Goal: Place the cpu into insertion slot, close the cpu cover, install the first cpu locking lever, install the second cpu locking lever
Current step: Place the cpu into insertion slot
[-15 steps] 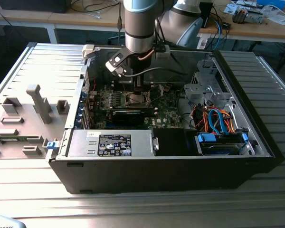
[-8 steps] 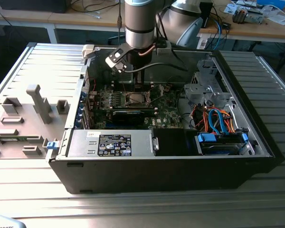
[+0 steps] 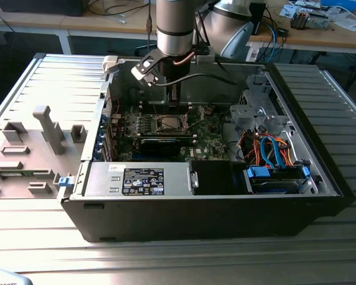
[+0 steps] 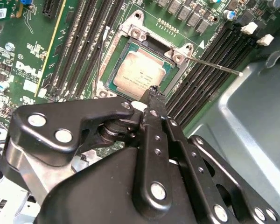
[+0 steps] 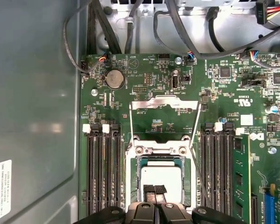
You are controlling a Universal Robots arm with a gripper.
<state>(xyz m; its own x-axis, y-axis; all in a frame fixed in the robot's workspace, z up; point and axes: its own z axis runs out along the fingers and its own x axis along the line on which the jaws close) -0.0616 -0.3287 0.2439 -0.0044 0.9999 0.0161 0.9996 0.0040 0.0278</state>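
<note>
Gripper (image 5: pixel 154 190), jaws pressed together and empty, hovers over the cpu (image 5: pixel 171 176), seated flat in the insertion slot (image 5: pixel 159 150), well inside the motherboard's (image 5: pixel 224 93) edges. The cpu cover (image 5: pixel 164 101) is swung open (hinge side); closing it probably wants a gentle, even push.

Silvery-grey square cpu (image 5: pixel 161 176) lying flat in the metal-rimmed insertion slot (image 5: pixel 159 150), directly beneath the gripper (image 5: pixel 154 189), thin silvery cpu cover (image 5: pixel 164 101) open, beyond the slot's far edge
</note>
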